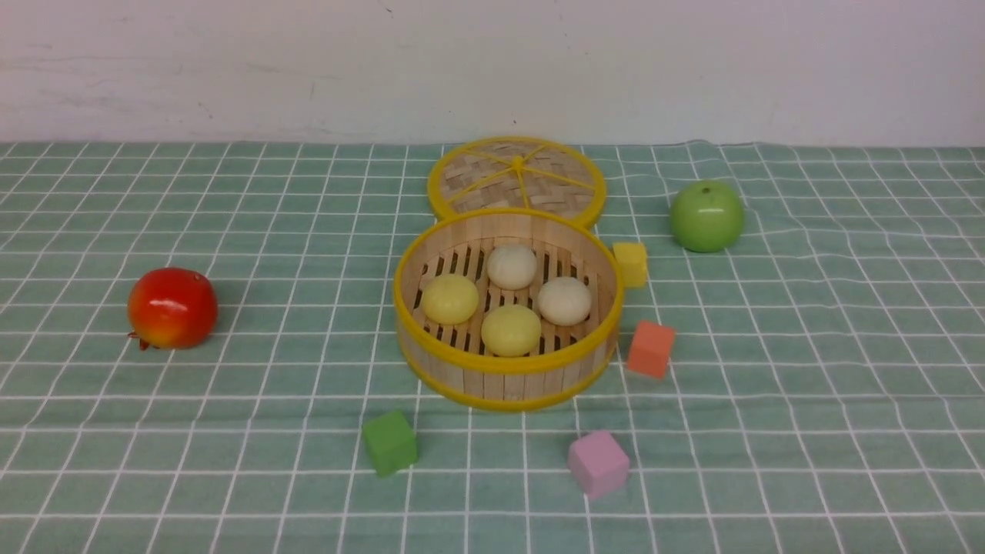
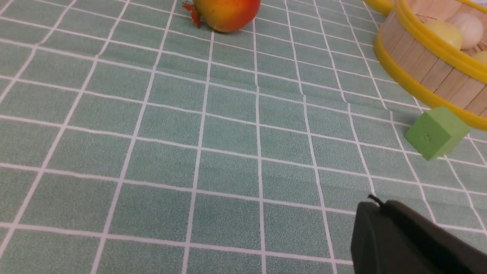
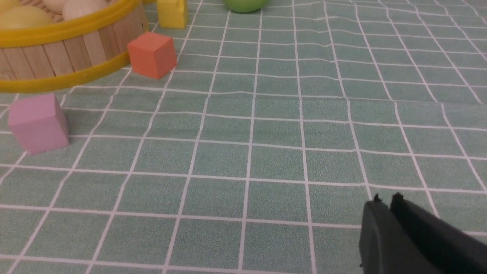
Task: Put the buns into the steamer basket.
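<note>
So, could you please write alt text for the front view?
Four buns, two yellow and two off-white, sit inside a round bamboo steamer basket on a green checked cloth. Its lid lies behind; a red pomegranate, green apple and four coloured cubes surround it.

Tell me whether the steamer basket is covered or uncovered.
Uncovered. The steamer basket is open-topped with four buns visible inside; its woven lid lies flat on the cloth behind it.
</note>
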